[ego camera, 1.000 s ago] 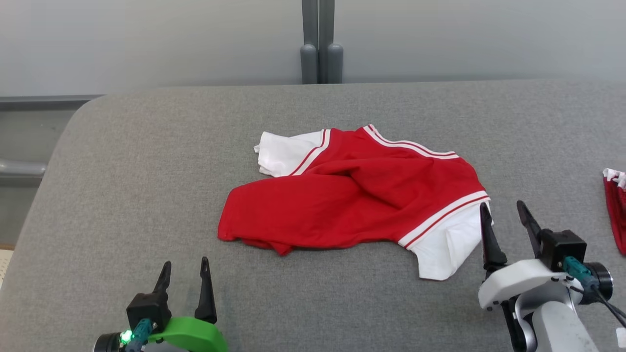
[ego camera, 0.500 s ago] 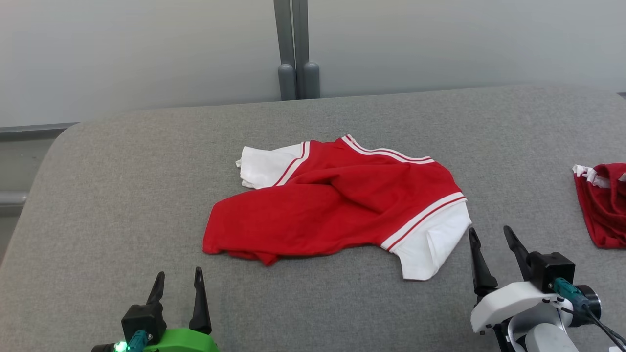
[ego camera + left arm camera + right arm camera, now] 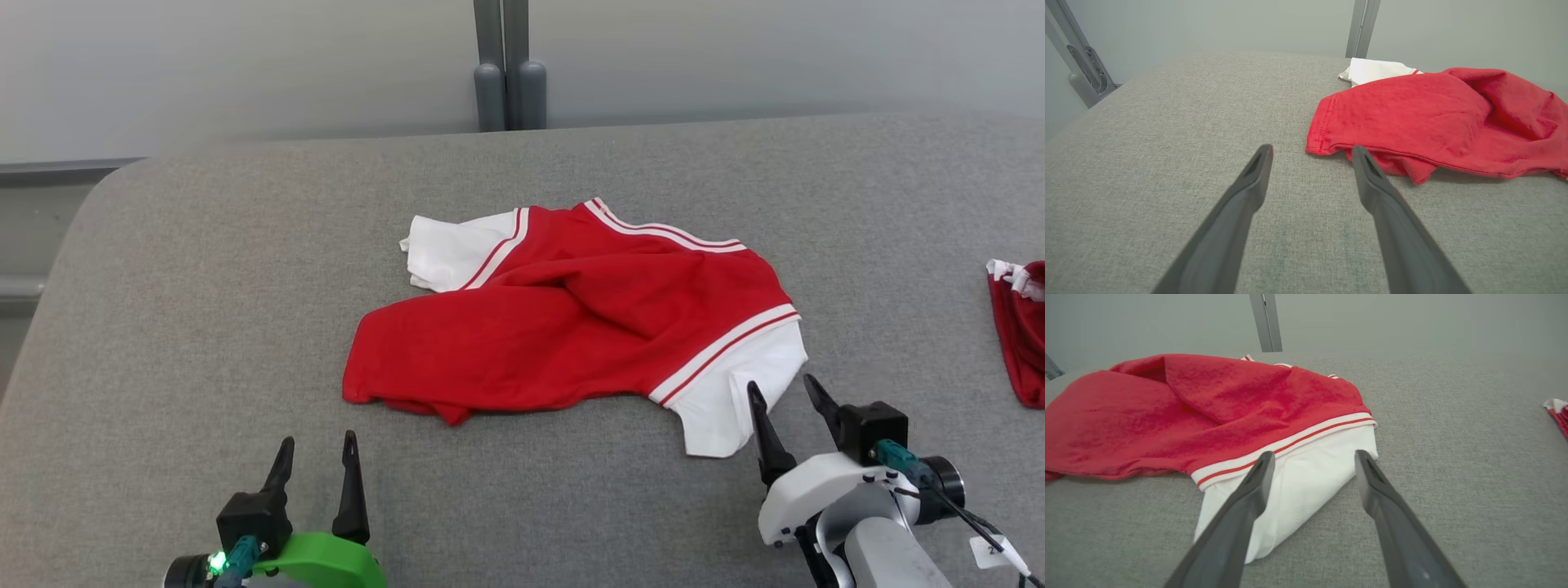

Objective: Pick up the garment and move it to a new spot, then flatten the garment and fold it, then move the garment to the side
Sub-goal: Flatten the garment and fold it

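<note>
Red T-shirt (image 3: 571, 318) lies crumpled in the middle of the grey surface (image 3: 204, 286). Left fingers (image 3: 351, 490) spread, empty, near its hem corner; right fingers (image 3: 761, 433) spread too, just hovering at the near white sleeve (image 3: 727, 400).

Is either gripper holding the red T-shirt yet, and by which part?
Nothing is held: both open, the right gripper by the red T-shirt's white sleeve, the left gripper by its hem.

Two pieces of clothing: one garment (image 3: 571, 327) with two white sleeves (image 3: 449, 253), one smaller red bundle (image 3: 1020, 335). Two grippers: left gripper (image 3: 317, 438), right gripper (image 3: 780, 381) — two dark fingers (image 3: 352, 482) each, four in all. One grey table (image 3: 204, 286). Two upright grey posts (image 3: 510, 82).
</note>
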Robot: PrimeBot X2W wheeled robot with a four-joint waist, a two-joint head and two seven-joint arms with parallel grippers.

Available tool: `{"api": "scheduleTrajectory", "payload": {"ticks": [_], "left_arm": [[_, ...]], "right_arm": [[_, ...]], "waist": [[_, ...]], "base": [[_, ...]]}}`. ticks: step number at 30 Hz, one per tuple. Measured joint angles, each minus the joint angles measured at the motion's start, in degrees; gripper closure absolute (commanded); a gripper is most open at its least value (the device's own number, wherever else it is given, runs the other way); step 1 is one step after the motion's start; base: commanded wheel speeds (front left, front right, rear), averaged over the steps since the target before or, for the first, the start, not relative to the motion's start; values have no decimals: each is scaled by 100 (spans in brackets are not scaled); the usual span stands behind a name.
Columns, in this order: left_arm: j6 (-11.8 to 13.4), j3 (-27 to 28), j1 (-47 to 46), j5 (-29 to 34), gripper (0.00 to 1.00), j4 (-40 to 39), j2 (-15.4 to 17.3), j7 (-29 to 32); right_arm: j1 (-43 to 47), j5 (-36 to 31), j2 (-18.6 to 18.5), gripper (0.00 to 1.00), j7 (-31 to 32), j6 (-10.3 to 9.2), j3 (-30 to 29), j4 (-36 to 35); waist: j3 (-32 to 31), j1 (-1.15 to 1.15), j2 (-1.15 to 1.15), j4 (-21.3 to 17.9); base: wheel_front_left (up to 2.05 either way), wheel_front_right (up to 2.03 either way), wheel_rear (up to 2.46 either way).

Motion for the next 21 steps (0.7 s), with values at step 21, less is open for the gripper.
{"api": "scheduleTrajectory", "payload": {"ticks": [21], "left_arm": [[56, -145, -311, -119, 0, 2, 0, 0]], "right_arm": [[-907, -665, 2, 0, 0, 0, -189, 1249]], "waist": [[583, 0, 0, 160]], "base": [[0, 0, 0]]}}
